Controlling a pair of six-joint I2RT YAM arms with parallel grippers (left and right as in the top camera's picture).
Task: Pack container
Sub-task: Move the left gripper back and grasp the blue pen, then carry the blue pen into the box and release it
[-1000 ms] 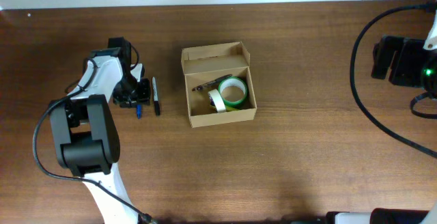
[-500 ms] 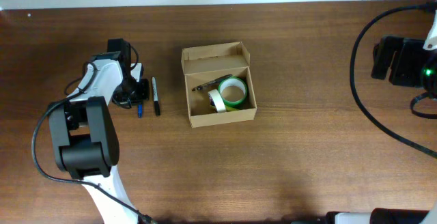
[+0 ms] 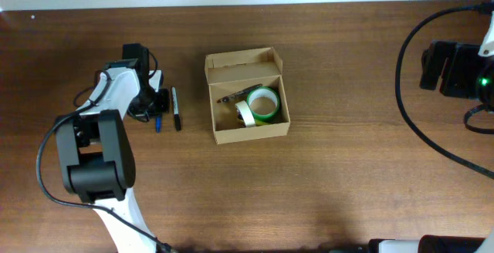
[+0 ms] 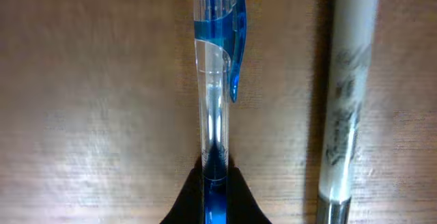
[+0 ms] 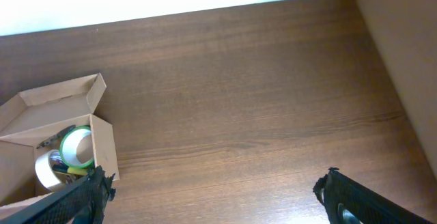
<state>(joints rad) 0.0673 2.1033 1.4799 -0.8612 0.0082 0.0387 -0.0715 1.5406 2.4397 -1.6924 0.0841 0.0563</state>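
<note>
Left gripper [image 4: 215,183] pinches the blue pen [image 4: 213,80], lying beside a marker [image 4: 348,101]; right gripper [image 5: 215,186] spread wide, well apart from the box [image 3: 243,68].

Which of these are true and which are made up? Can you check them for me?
1. The green tape roll is inside the container. True.
2. The container's flap is folded shut. False: it stands open, so you can see inside.
3. The blue pen lies on the table next to a marker. True.
4. The right gripper is holding the marker. False: its fingers are spread wide with nothing between them, off to the right of the container.
5. The left gripper is down at the blue pen. True: its fingers look closed on it.
</note>
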